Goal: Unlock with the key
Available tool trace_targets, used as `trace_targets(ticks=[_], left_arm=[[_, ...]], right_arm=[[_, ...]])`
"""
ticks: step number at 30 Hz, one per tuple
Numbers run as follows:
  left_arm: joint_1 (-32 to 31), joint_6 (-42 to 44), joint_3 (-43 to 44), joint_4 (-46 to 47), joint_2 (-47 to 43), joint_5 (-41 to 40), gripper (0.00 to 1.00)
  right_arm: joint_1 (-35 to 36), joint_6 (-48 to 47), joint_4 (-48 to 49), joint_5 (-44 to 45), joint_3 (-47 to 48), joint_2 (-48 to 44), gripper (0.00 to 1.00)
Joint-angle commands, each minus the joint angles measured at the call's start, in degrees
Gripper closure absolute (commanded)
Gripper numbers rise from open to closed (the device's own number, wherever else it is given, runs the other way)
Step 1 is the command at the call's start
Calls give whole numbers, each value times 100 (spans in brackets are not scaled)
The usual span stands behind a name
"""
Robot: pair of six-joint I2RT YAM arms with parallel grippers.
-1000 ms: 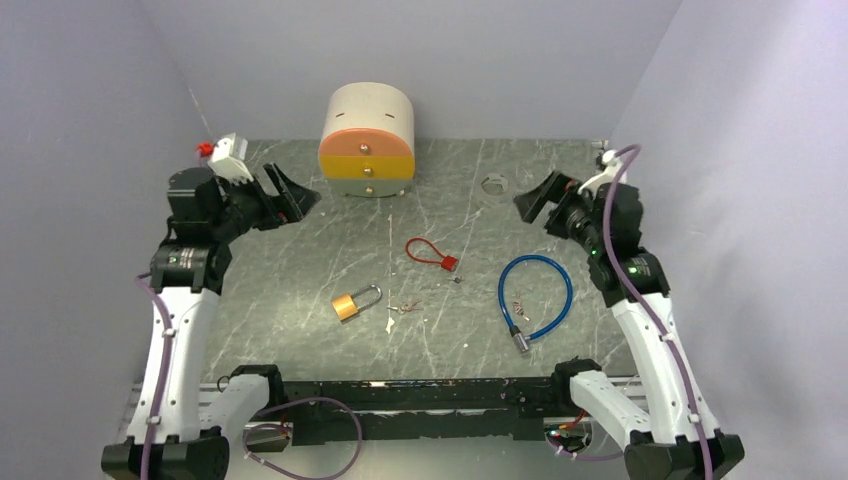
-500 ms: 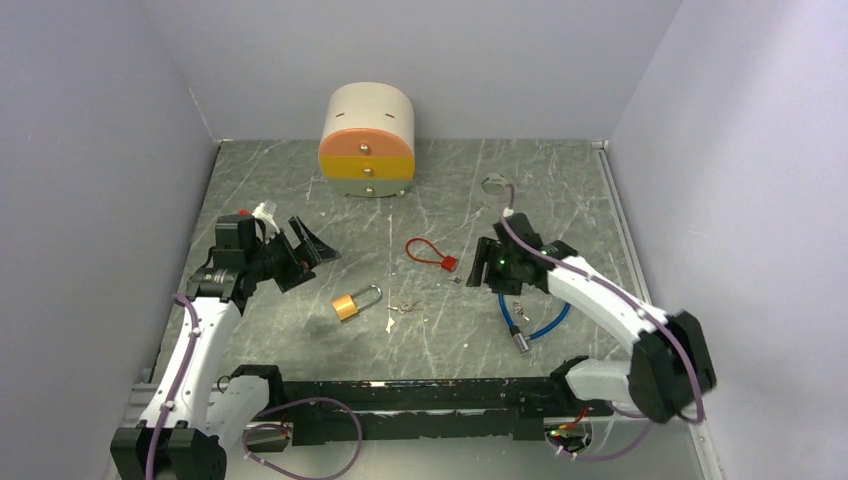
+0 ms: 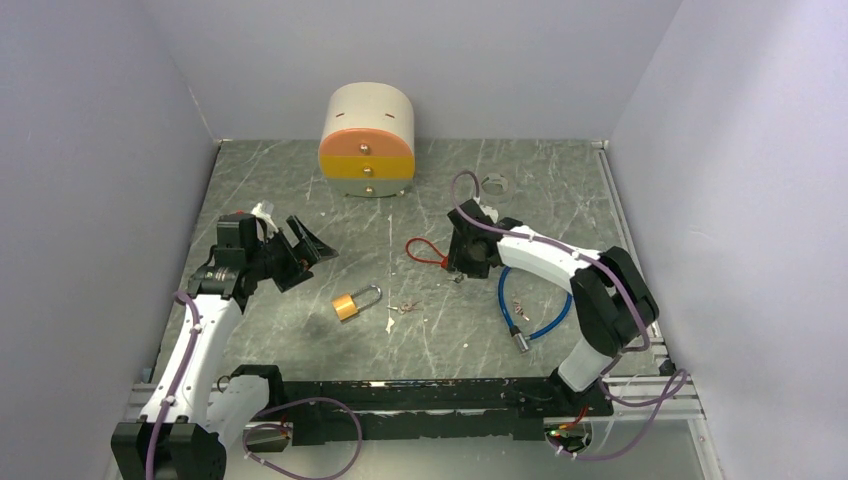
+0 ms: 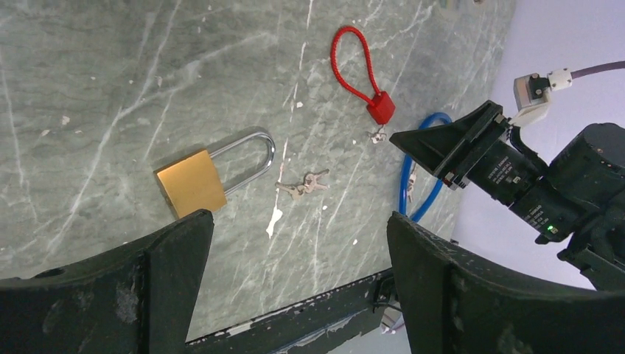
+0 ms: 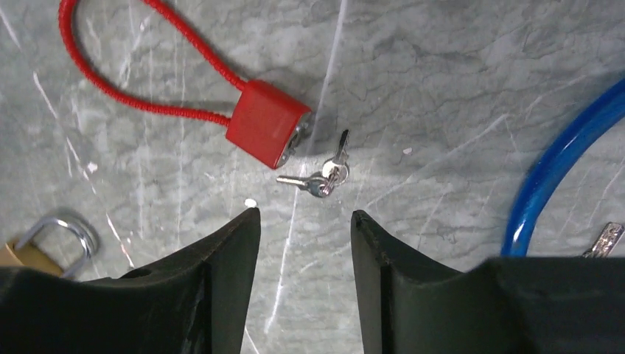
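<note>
A brass padlock [image 3: 350, 303] with a steel shackle lies shut on the table, also in the left wrist view [image 4: 193, 181]. A small key bunch [image 3: 405, 307] lies just right of it [image 4: 304, 184]. A red cable lock [image 3: 430, 252] lies further back; a second key pair [image 5: 324, 173] lies by its red body [image 5: 267, 124]. My right gripper [image 5: 304, 214] is closing but empty, hovering just short of that key pair [image 3: 465, 262]. My left gripper [image 3: 305, 250] is open and empty, above and left of the padlock [image 4: 298, 221].
A blue cable lock [image 3: 535, 300] lies right of the right gripper, with another small key [image 5: 608, 236] inside its loop. A round-topped box with orange and yellow drawers [image 3: 367, 140] stands at the back. A grey ring [image 3: 493, 184] lies back right.
The right arm has swung in from the right side and lowered over the red lock and its keys. The left arm came down toward the padlock, then held still.
</note>
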Motion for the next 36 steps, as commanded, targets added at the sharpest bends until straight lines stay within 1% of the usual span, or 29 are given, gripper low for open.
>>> trace_targets(ticks=[1,5,11,14,19,21,23,24,27,31,33,36], left_arm=[[-17,-145,-35,63,-91,-323,9],[-11,-179,-108,43,-65,-354,10],[-17,-241,-195,124,40,-302,10],[-12,-214,-170,109,88,-310,10],[-17,-193,-126,125,162,-282,10],[-16,-195,-104,142,192,-252,11],[-11,-202,-84,164,199,-213,11],[-15,-211,-75,173,205,-188,11],[-16,-250,-56,261,238,-27,10],[-11,-398,-44,459,325,313,7],[-17,-536,-61,618,374,500,6],[-12,-808,-120,1018,474,892,6]], right_arm=[[86,572,-220,678,370,255,51],[98,727,-429,756,476,537,63],[99,802,-393,757,460,777,69],[101,835,-331,746,392,848,77],[101,808,-275,720,337,942,85],[102,752,-189,680,295,943,90],[106,634,-130,719,275,947,99],[100,550,-86,745,258,922,100],[99,213,187,722,109,699,100],[114,-291,715,453,-305,-1,100],[117,-578,1113,131,-594,-488,100],[116,-947,1749,-574,-991,-1205,100]])
